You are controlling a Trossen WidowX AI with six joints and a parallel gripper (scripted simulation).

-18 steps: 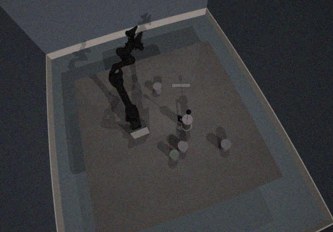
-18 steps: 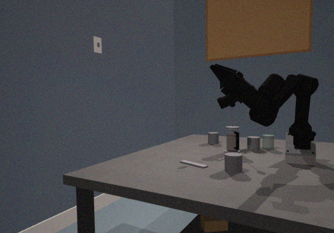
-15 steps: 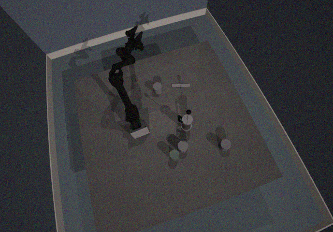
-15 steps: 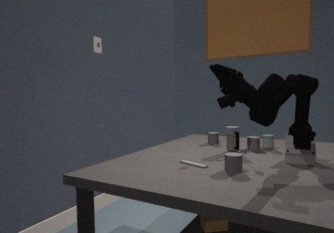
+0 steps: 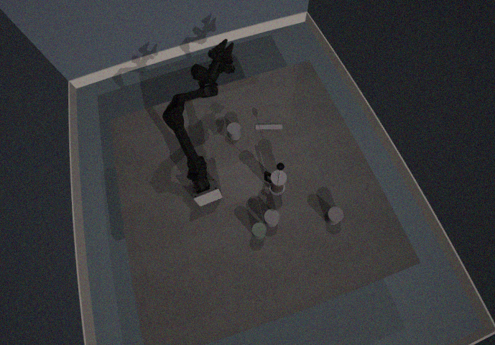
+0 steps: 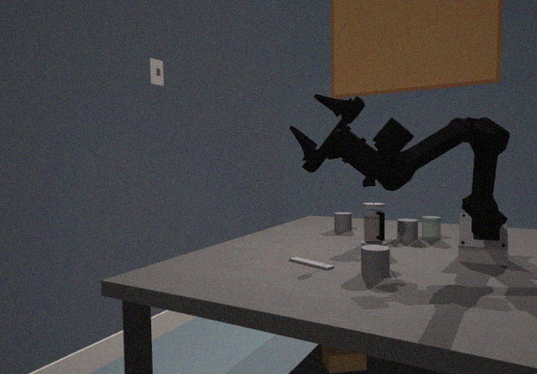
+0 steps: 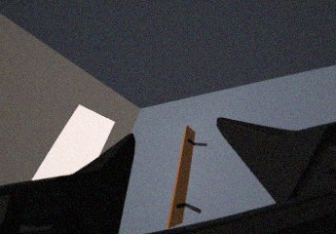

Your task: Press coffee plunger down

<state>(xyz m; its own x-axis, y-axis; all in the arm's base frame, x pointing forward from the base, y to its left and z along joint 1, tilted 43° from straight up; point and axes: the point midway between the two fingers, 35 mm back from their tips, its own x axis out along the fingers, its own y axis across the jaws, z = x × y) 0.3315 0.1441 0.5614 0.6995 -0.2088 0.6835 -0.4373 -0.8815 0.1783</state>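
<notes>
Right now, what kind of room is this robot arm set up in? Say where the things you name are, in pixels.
Probably a plain indoor workroom: a table [image 5: 337, 264] [image 6: 233, 282], a wall switch plate [image 6: 157, 72], and an orange wall panel [image 6: 416, 46].

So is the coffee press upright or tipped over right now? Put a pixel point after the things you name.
Upright: in the exterior view the coffee press [image 5: 278, 177] [image 6: 371, 228] stands straight on the table [image 5: 199, 276] [image 6: 233, 286], its lid level on top and its black handle [image 5: 267, 176] [image 6: 380, 225] vertical at the side.
</notes>
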